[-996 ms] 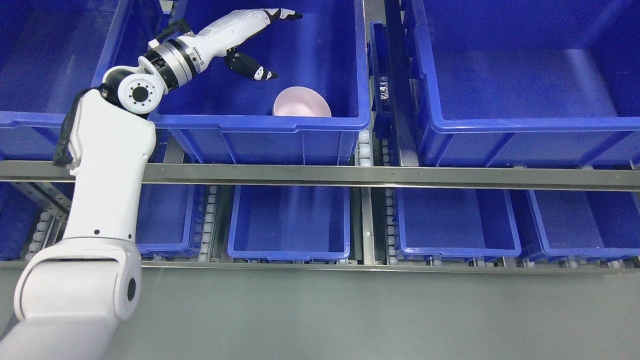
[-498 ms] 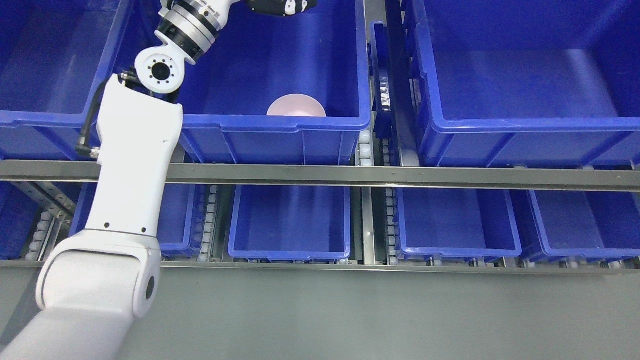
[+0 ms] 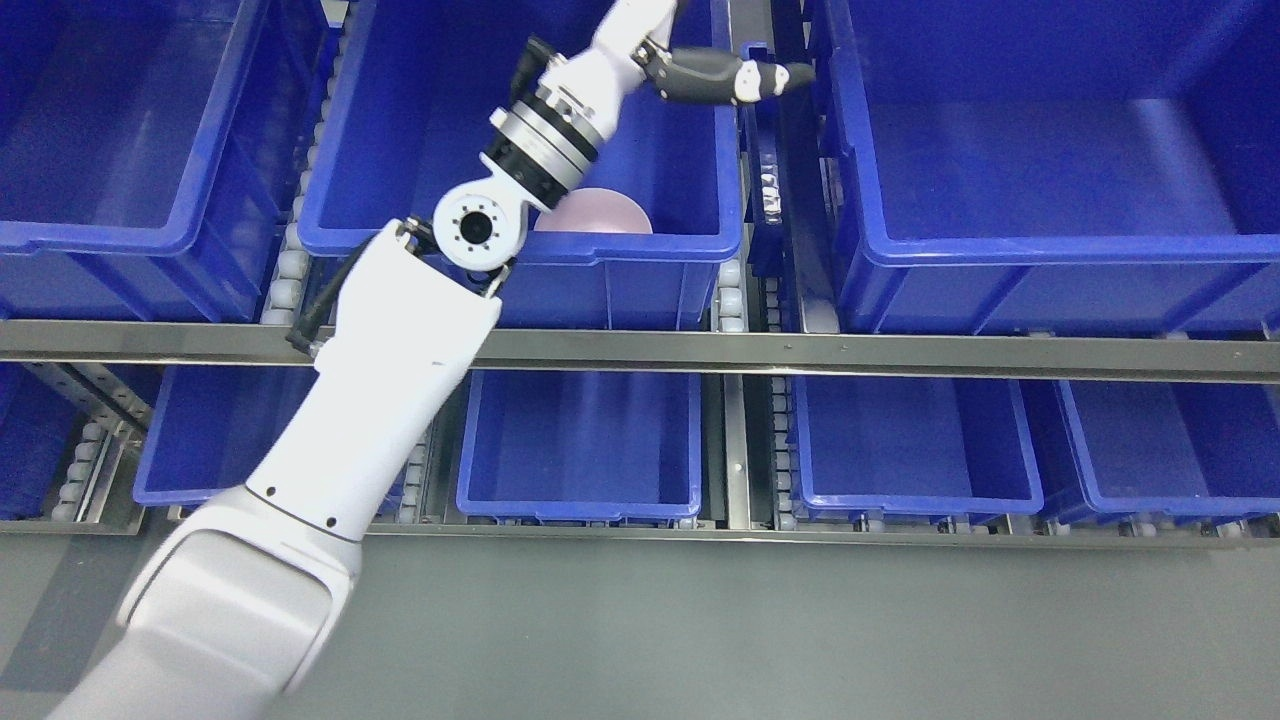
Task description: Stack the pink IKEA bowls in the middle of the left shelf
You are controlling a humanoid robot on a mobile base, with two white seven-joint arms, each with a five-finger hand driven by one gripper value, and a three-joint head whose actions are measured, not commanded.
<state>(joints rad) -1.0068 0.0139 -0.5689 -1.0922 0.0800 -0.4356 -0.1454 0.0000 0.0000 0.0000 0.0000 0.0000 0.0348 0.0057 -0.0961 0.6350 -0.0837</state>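
left hand [image 3: 700, 70] up at the top edge over the right wall of the middle blue bin [image 3: 520, 245], one dark finger [image 3: 725, 80] pointing right, grasping nothing, rest of hand cut off; pink bowl [image 3: 600, 212] sits inside that bin against its front wall, partly behind the wrist.

left arm [image 3: 400, 340]: raised diagonally | left hand [image 3: 690, 70]: partly cropped, empty
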